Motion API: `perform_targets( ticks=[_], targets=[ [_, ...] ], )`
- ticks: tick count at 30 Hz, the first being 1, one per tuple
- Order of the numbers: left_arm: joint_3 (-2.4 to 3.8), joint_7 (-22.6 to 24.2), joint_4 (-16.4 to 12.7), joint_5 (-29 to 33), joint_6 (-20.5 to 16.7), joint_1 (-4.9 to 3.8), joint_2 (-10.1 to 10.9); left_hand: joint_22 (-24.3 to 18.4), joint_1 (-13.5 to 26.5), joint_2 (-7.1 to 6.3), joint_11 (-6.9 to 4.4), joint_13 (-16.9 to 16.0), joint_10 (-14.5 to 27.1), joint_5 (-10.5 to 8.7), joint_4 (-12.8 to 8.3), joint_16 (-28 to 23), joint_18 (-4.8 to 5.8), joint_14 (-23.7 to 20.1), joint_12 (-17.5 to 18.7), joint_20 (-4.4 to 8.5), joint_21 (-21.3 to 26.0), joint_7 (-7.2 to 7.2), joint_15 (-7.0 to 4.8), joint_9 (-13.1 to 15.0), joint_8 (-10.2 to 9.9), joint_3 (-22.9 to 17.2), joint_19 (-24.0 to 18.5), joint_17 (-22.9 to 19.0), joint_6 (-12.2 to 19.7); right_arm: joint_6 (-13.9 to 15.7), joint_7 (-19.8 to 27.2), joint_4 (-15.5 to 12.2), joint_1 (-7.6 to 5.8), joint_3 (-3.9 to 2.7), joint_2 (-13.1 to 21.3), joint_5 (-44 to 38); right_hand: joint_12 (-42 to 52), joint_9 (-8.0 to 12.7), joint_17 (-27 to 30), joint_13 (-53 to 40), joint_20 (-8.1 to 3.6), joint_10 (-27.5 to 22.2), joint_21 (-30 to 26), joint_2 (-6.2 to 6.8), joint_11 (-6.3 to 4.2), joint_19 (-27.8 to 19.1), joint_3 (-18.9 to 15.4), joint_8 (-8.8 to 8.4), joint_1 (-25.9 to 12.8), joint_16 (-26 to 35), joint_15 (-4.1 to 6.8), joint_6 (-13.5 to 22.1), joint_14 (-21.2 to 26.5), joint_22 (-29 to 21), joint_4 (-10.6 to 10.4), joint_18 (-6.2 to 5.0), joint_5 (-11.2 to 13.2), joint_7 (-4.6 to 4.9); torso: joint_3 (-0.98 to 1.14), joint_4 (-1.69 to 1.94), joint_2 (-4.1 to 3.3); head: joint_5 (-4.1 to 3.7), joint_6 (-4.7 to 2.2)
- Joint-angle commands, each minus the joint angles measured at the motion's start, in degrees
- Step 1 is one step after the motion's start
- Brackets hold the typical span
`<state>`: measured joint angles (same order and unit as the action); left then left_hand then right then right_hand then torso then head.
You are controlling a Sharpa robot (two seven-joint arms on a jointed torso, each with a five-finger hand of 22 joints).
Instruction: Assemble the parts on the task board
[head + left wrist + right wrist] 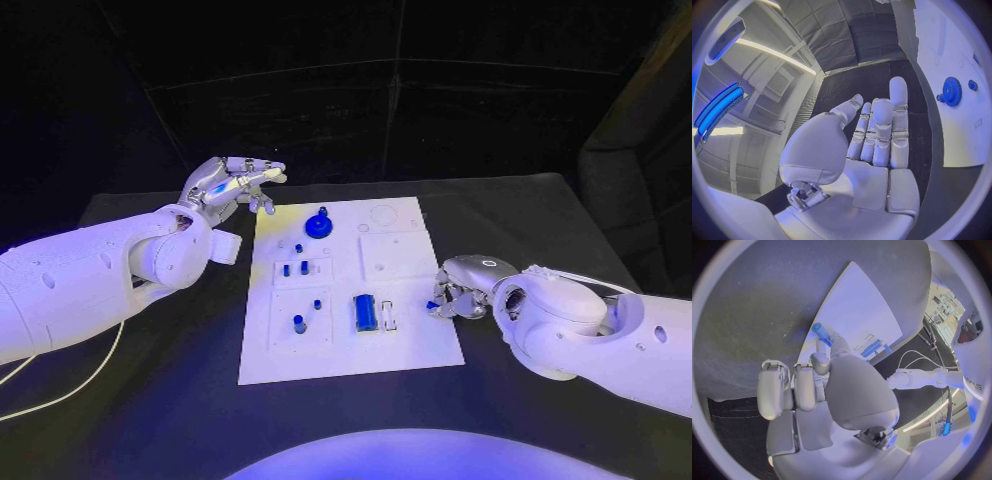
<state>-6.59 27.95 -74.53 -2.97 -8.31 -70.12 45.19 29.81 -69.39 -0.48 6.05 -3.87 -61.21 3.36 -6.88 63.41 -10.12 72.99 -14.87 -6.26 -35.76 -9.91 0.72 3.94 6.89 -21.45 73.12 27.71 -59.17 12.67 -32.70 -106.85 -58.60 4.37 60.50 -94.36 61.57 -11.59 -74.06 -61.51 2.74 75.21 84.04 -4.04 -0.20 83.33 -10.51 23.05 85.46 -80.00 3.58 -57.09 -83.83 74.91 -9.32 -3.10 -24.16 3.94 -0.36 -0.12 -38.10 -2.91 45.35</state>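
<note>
Near edge of the black desk (173, 400): the white board (346, 355) lies at centre. On its near half sit a blue block (366, 312) and a small peg (299, 323). At the board's right edge the right robot hand (459, 296) pinches a small blue part (431, 305), shown between its fingertips in the right wrist view (820, 331). Farther back, a blue gear (319, 225) stands on the board. Beyond the board's far-left corner the left robot hand (231, 185) hovers empty, fingers spread and loosely extended.
</note>
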Motion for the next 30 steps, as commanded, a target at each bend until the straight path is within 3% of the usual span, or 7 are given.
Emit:
perform_targets(
  ticks=[1,3,7,12,20,30],
  targets=[
    [0.02,0.0,-0.01,0.14,0.6,-0.03,0.03,-0.06,0.3,0.48,-0.08,0.05,0.37,0.15,0.14,-0.15,-0.33,-0.41,-0.13,-0.19,0.08,-0.16,0.16,-0.05,0.39,0.31,-0.17,-0.05,0.13,7.67,-0.32,-0.72,0.24,0.24,0.36,7.36,0.41,-0.26,-0.22,-0.68,-0.19,0.23,-0.27,-0.36,-0.06,0.07,1.21,-0.27,0.7,-0.07,0.39,-0.23,-3.24,6.64,-0.06,0.76,-2.38,0.37,-0.08,0.09,-0.09,0.33,-0.06],
    [0.02,-0.05,0.0,0.14,0.57,-0.03,0.04,-0.06,0.28,0.49,-0.08,0.05,0.37,0.15,0.14,-0.15,-0.33,-0.42,-0.13,-0.19,0.09,-0.16,0.16,-0.05,0.39,0.3,-0.17,-0.07,0.14,10.58,0.64,-1.46,0.23,0.24,0.57,10.25,0.94,-0.26,-0.32,-1.22,-0.17,0.53,-0.25,-0.19,-0.04,0.1,1.53,-0.44,0.62,-0.13,0.37,-0.28,-3.26,6.67,-0.2,0.77,-2.82,0.38,0.0,-0.01,-0.15,0.49,-0.11],
    [0.02,-0.11,-0.01,0.14,0.56,-0.02,0.0,-0.07,0.22,0.54,-0.09,0.05,0.39,0.16,0.11,-0.15,-0.33,-0.42,-0.15,-0.18,0.11,-0.15,0.15,-0.05,0.4,0.27,-0.16,-0.09,0.15,13.7,1.79,-2.48,0.2,0.22,0.77,14.26,0.93,-0.2,-0.3,-1.23,-0.13,0.53,-0.3,0.12,0.05,0.05,1.85,-0.84,0.09,-0.11,0.3,-0.2,-3.26,6.61,-0.71,0.75,-3.01,0.5,-0.09,-0.02,-0.15,0.4,-0.12],
    [0.02,-0.18,-0.07,0.14,0.54,-0.01,0.02,-0.15,-0.14,0.86,-0.12,0.06,0.47,0.19,-0.03,-0.12,-0.35,-0.45,-0.22,-0.16,0.2,-0.12,0.11,-0.05,0.47,-0.01,-0.1,-0.14,0.18,15.23,2.51,-3.16,0.19,0.21,0.35,17.46,0.95,-0.17,-0.33,-1.28,-0.09,0.55,-0.3,0.43,0.12,0.06,2.06,-1.12,-0.32,-0.11,0.25,-0.21,-3.27,6.62,-1.1,0.75,-3.01,0.57,-0.14,0.01,-0.21,0.61,-0.09],
    [0.02,-0.28,-0.22,0.14,0.48,-0.01,0.12,-0.22,-0.65,1.28,-0.15,0.08,0.56,0.22,-0.28,-0.07,-0.35,-0.46,-0.29,-0.12,0.29,-0.11,0.08,-0.05,0.56,-0.51,-0.02,-0.17,0.22,14.56,2.27,-2.86,0.18,0.2,-1.44,19.18,1.2,-0.34,-0.61,-1.55,-0.06,0.83,-0.16,1.1,0.02,0.23,2.62,-1.33,-1.3,-0.29,0.28,-1.04,-3.33,6.83,-2.13,0.8,-2.66,0.39,-0.16,0.03,-0.3,0.7,-0.12],
    [0.02,-0.65,-0.26,0.14,0.55,-0.02,0.06,-0.28,-1.02,1.49,-0.14,0.1,0.65,0.23,-0.54,-0.11,-0.35,-0.56,-0.34,-0.1,0.36,-0.13,0.07,-0.05,0.63,-0.94,0.02,-0.38,0.28,10.54,0.5,-1.41,0.18,0.2,-4.57,19.58,3.87,-0.86,-1.79,-4.12,-0.31,2.8,0.59,2.0,-0.49,1.04,3.47,-1.41,-2.71,-1.07,0.65,-2.66,-3.61,7.85,-3.69,1.06,-2.5,-0.24,-0.2,0.12,-0.33,0.79,-0.05]
  ],
)
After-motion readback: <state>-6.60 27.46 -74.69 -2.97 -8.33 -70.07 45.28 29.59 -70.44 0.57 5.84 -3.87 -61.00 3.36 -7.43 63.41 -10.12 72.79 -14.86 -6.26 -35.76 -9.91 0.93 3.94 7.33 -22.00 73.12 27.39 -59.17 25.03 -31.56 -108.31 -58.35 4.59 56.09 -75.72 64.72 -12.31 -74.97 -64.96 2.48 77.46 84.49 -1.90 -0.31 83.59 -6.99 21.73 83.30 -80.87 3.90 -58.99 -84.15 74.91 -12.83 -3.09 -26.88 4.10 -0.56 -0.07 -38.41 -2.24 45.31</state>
